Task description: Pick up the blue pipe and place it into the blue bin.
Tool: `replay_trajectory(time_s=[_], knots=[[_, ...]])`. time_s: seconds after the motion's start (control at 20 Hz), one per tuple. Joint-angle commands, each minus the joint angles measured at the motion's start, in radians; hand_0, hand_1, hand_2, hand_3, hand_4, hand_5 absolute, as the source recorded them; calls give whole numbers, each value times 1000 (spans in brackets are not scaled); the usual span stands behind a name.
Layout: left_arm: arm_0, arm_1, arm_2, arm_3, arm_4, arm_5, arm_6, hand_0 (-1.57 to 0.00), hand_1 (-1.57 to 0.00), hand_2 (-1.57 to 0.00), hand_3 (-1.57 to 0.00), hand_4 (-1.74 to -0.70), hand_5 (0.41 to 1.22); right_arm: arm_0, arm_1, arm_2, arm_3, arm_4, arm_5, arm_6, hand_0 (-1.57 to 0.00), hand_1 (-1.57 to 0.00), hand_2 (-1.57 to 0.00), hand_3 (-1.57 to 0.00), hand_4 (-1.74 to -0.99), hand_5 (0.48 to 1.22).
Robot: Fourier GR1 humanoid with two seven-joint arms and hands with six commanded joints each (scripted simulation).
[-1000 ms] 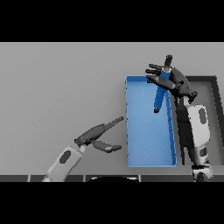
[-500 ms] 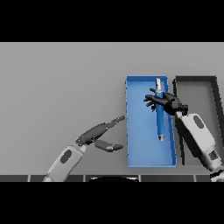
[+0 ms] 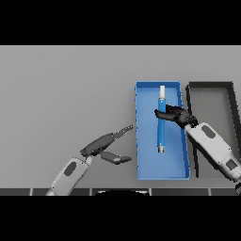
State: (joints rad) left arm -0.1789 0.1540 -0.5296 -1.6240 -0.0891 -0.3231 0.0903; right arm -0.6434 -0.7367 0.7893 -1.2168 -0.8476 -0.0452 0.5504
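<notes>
The blue pipe [image 3: 161, 132], with pale ends, lies lengthwise on the floor of the blue bin [image 3: 141, 141], running from the far end toward the near end. My right hand [image 3: 173, 114] is over the bin just right of the pipe. Its fingers are spread and relaxed, and their tips reach over the pipe's middle without curling round it. My left hand [image 3: 100, 145] is open over the table left of the bin, fingers straight and pointing at the bin, thumb out below.
A dark bin [image 3: 211, 85] stands right beside the blue bin. My right forearm [image 3: 214, 148] crosses its near part. Bare grey table [image 3: 66, 89] stretches to the left and back.
My right hand has let go of the pipe, which now lies on the bin floor a little further left. The hand has drawn back slightly toward me. The left hand has not moved.
</notes>
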Motion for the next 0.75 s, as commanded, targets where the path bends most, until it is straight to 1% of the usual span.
replay_trajectory(time_s=[0.0,0.05,0.1,0.15,0.2,0.25,0.3,0.35,0.4,0.45,0.5,0.6,0.65,0.7], knots=[[-4,-7,-3,1,-1,2,12,1,1,1,1,-901,453,-8,8,7,17,15,10,-9,-89,-79,-76,-61,-1126,794],[-8,-10,1,4,5,1,14,1,1,1,1,-905,455,-9,18,2,35,18,1,-26,-71,-63,-60,-48,-1125,764],[-2,-7,0,1,3,1,4,1,1,1,1,-909,457,-13,26,5,43,22,-4,-23,-56,-50,-48,-39,-1124,738],[-9,-11,2,13,4,0,12,1,1,1,1,-912,458,-19,23,11,43,35,-15,-11,-45,-40,-38,-31,-1124,717],[-15,-12,6,5,10,-1,17,1,1,1,1,-914,459,-23,27,9,45,36,-24,-10,-36,-32,-30,-24,-1122,705],[-12,-13,-1,12,0,2,15,1,1,1,1,-914,460,-19,25,3,46,31,-20,-27,-28,-25,-24,-19,-1120,702],[-18,-18,-1,21,-2,2,9,1,1,1,1,-915,462,-23,18,-6,45,23,-12,-33,-23,-20,-19,-15,-1119,695],[-10,-8,2,5,5,-3,1,1,1,1,1,-916,464,-8,13,-2,32,21,-10,-38,-18,-16,-15,-12,-1123,689],[-15,-5,10,9,18,-10,10,1,1,1,1,-920,465,-13,17,-2,42,20,-5,-28,-14,-12,-12,-9,-1127,680],[-17,-17,3,10,13,-3,25,1,1,1,1,-922,466,-19,13,-5,43,17,1,-22,-11,-10,-9,-7,-1132,675],[-21,-18,8,25,10,-1,24,1,1,1,1,-920,464,-19,22,-3,58,21,8,-37,-9,-8,-7,-6,-1129,672],[-21,-20,9,32,12,-3,3,1,1,1,1,-920,467,-16,19,-3,55,16,17,-32,-9,-8,-7,-6,-1129,674],[-13,-18,4,38,6,-4,-8,1,1,1,1,-920,469,-9,15,-6,47,12,25,-50,-9,-8,-7,-6,-1129,678],[-16,-24,2,45,0,1,-3,1,1,1,1,-920,468,-18,23,-8,59,11,26,-50,-9,-8,-7,-6,-1129,677]])
